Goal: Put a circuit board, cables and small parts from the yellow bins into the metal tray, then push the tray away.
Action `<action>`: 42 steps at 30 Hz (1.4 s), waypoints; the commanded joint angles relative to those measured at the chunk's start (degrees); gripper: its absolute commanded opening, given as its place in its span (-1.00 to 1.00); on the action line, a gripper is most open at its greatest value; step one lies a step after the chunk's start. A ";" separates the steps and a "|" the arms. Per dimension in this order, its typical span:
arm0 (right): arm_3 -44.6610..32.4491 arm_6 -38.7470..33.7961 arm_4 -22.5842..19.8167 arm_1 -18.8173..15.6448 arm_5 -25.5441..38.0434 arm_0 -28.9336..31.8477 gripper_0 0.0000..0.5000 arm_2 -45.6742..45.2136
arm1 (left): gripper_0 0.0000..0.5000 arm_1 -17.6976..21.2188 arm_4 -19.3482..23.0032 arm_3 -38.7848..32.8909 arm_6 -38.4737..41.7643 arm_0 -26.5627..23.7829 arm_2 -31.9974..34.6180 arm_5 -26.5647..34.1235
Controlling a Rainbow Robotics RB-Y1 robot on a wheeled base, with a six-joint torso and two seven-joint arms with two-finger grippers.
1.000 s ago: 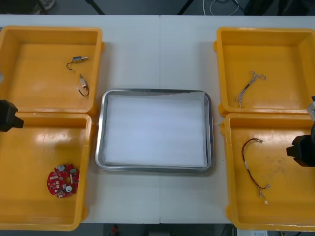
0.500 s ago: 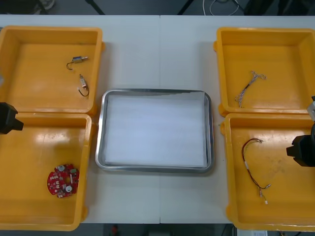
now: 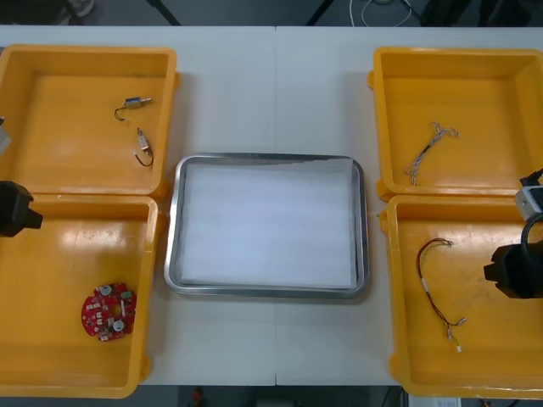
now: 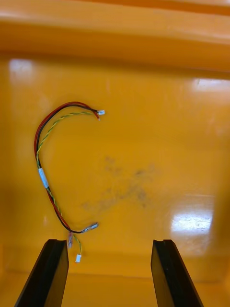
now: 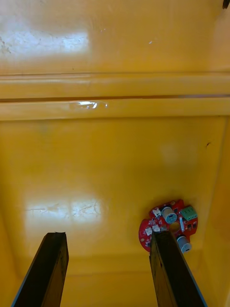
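— The grippers?
— Both spread wide, holding nothing. Left gripper (image 5: 108, 237) hangs over the circuit board's (image 5: 167, 224) bin, right gripper (image 4: 109, 244) over the red and yellow cable's (image 4: 42, 175).
— Any lettering?
— Board's too small to read. The metal tray (image 3: 270, 291) sits between the yellow bins (image 3: 51, 254).

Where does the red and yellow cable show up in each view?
Front view: the red and yellow cable lies in the near right yellow bin, beside the right gripper.
Right wrist view: the cable is ahead of the open fingers, its near end by one fingertip.
Left wrist view: this looks into the near left yellow bin, which holds the red circuit board.
Shared landmark: the near right bin's floor.
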 commanded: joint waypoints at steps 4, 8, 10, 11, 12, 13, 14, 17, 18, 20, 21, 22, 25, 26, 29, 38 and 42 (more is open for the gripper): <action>-2.12 -3.18 1.49 2.60 0.18 3.31 1.00 2.95 | 1.00 1.89 -0.03 -3.94 0.89 4.99 -2.36 -2.67; -2.12 -3.36 2.37 2.69 -1.10 5.42 1.00 6.02 | 1.00 1.19 -2.58 -4.47 1.59 5.95 -5.08 -4.96; -2.12 -3.44 3.25 2.69 -4.53 6.92 1.00 7.69 | 1.00 0.57 -3.90 -4.73 2.12 6.22 -6.66 -6.45; -2.12 -3.44 3.42 2.69 -5.32 7.27 1.00 8.22 | 1.00 0.39 -4.07 -4.73 2.30 6.30 -6.93 -6.80; -1.95 -3.44 3.69 2.69 -7.08 7.88 1.00 8.92 | 1.00 0.13 -4.33 -4.73 2.56 6.66 -7.37 -7.33; -1.77 -3.44 4.04 2.69 -8.84 8.50 1.00 9.80 | 1.00 -0.31 -4.51 -4.91 2.83 6.83 -7.72 -7.94; -1.42 -3.44 4.22 2.69 -10.24 8.85 1.00 10.42 | 1.00 -0.66 -4.69 -5.00 3.00 7.09 -7.98 -8.38; -0.01 -3.44 4.83 2.69 -14.02 9.55 1.00 12.26 | 1.00 -1.28 -5.13 -5.44 3.35 8.15 -8.51 -9.61; 0.78 -3.44 5.18 2.69 -15.52 9.55 1.00 13.23 | 1.00 -1.45 -5.48 -5.70 3.44 8.68 -8.95 -10.23; 2.10 -3.27 5.62 2.69 -17.80 9.55 1.00 14.37 | 1.00 -1.71 -5.92 -5.97 3.70 9.47 -9.48 -11.37; 2.98 -3.27 5.97 2.60 -19.29 9.55 1.00 15.08 | 1.00 -1.89 -6.36 -5.97 3.70 10.00 -10.00 -12.16; 3.33 -3.18 6.15 2.60 -19.73 9.55 1.00 15.43 | 1.00 -1.98 -6.44 -5.97 3.79 10.26 -10.18 -12.60; 5.61 -2.65 7.12 2.60 -22.37 9.47 1.00 17.10 | 1.00 -2.59 -8.03 -5.97 4.06 11.58 -12.02 -15.24; 6.32 -2.48 7.38 2.52 -23.16 9.55 1.00 17.71 | 1.00 -2.86 -8.73 -5.97 4.06 11.93 -12.82 -15.77; 7.81 -2.04 8.08 2.25 -24.92 9.55 1.00 18.94 | 1.00 -3.56 -10.58 -6.05 4.32 12.46 -14.40 -16.56; 9.83 -0.54 10.28 1.20 -27.64 9.73 1.00 21.58 | 1.00 -6.11 -14.18 -6.05 5.90 15.27 -16.86 -19.02; 10.36 0.33 13.97 0.76 -27.73 9.82 1.00 22.37 | 1.00 -6.55 -14.53 -5.97 6.25 16.76 -17.21 -20.51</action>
